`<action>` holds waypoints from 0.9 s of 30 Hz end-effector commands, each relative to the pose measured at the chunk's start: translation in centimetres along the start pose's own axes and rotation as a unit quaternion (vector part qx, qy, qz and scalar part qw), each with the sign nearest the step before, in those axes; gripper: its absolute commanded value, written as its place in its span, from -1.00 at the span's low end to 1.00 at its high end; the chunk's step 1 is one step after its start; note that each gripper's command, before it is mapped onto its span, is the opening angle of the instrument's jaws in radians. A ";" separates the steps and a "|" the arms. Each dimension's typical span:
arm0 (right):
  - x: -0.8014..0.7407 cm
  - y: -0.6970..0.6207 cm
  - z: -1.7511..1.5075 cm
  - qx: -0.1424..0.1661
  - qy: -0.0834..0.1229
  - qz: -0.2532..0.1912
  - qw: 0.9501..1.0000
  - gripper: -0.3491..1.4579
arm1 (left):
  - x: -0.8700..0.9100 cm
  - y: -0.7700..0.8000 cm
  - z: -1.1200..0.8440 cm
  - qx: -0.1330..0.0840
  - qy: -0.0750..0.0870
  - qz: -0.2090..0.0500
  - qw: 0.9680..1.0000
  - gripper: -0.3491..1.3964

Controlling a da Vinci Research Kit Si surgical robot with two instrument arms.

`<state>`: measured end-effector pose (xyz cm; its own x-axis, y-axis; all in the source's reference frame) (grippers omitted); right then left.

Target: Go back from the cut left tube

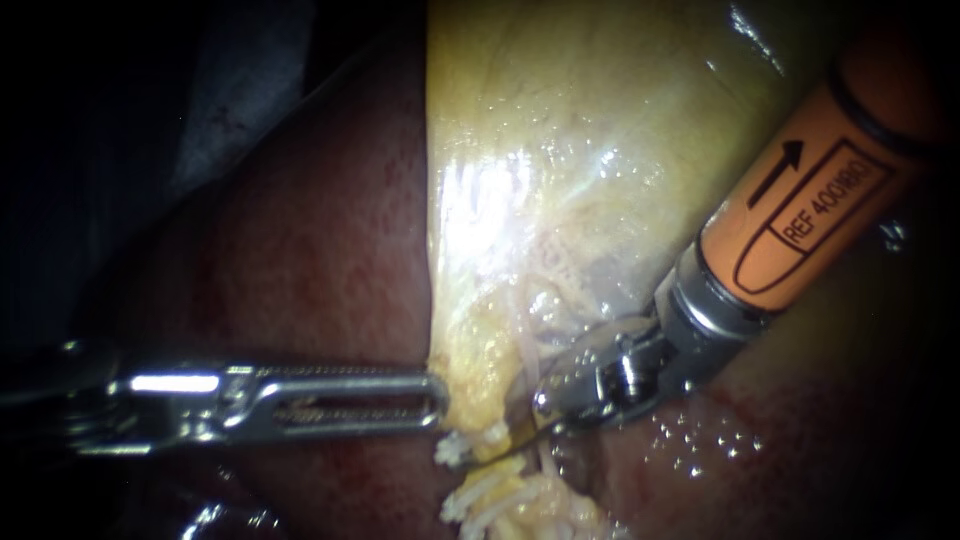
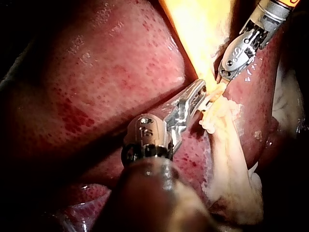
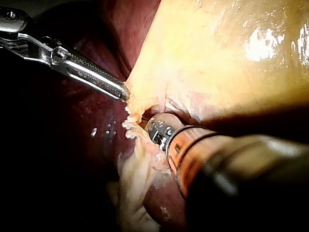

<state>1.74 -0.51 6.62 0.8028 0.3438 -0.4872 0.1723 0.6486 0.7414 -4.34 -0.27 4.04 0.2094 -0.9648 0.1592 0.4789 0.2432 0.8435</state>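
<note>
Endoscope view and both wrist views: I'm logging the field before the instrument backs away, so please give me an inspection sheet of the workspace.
Surface: liver, dark red, wet and glinting.
Job's things: gallbladder, yellow and glossy; pale frayed tissue below its lower edge; no whole tube or clip made out.
Clutter: nothing seen.
Instruments: left instrument, jaws shut on the gallbladder's lower edge; right instrument, orange-sleeved, tip beside the frayed tissue.
Cables: nothing seen.
Surroundings: dark, nothing seen.

Open liver (image 1: 800, 430) rightward; gallbladder (image 1: 560, 150) tight overhead, left instrument (image 1: 440, 398) opposite.
</note>
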 end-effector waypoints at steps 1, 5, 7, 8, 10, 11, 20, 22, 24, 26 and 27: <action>0.00 -0.01 0.00 0.000 0.000 0.000 1.000 -1.00 | 0.00 0.00 0.00 0.000 0.000 -0.002 1.000 -1.00; 0.01 -0.01 0.01 0.000 0.000 0.000 1.000 -1.00 | 0.00 0.00 0.00 0.000 0.000 -0.002 1.000 -1.00; 0.01 0.00 0.01 0.000 0.000 0.000 1.000 -1.00 | 0.00 0.00 0.00 0.000 0.000 -0.002 1.000 -1.00; 0.01 0.00 0.01 0.000 0.000 0.000 1.000 -1.00 | 0.00 0.00 0.00 0.000 0.000 -0.002 1.000 -1.00; 0.01 0.01 0.01 -0.002 0.001 0.000 1.000 -0.91 | 0.00 0.00 0.00 0.000 0.000 -0.002 1.000 -1.00; 0.00 0.02 0.01 -0.003 0.002 0.003 1.000 -0.76 | 0.00 0.00 0.00 0.000 0.000 -0.002 1.000 -1.00; 0.01 0.02 0.01 -0.011 0.004 -0.015 1.000 -0.22 | 0.00 0.00 -0.01 0.000 0.000 -0.002 1.000 -1.00; 0.01 0.02 0.01 -0.011 0.004 -0.018 1.000 -0.20 | 0.00 0.00 -0.01 0.000 0.000 -0.002 1.000 -1.00; 0.01 0.02 0.01 -0.011 0.004 -0.018 1.000 -0.15 | 0.00 0.00 -0.01 0.000 0.000 -0.002 1.000 -1.00; 0.02 0.02 0.01 -0.012 0.005 -0.021 1.000 -0.13 | 0.00 0.00 -0.01 0.000 0.000 -0.002 1.000 -1.00; 0.02 0.02 0.02 -0.012 0.005 -0.021 1.000 -0.13 | 0.00 0.00 -0.01 0.000 0.000 -0.002 1.000 -1.00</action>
<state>1.76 -0.50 6.64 0.7902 0.3222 -0.5213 0.1912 0.6785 0.7092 -4.34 -0.26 4.04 0.2081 -0.9656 0.1557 0.4794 0.2395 0.8443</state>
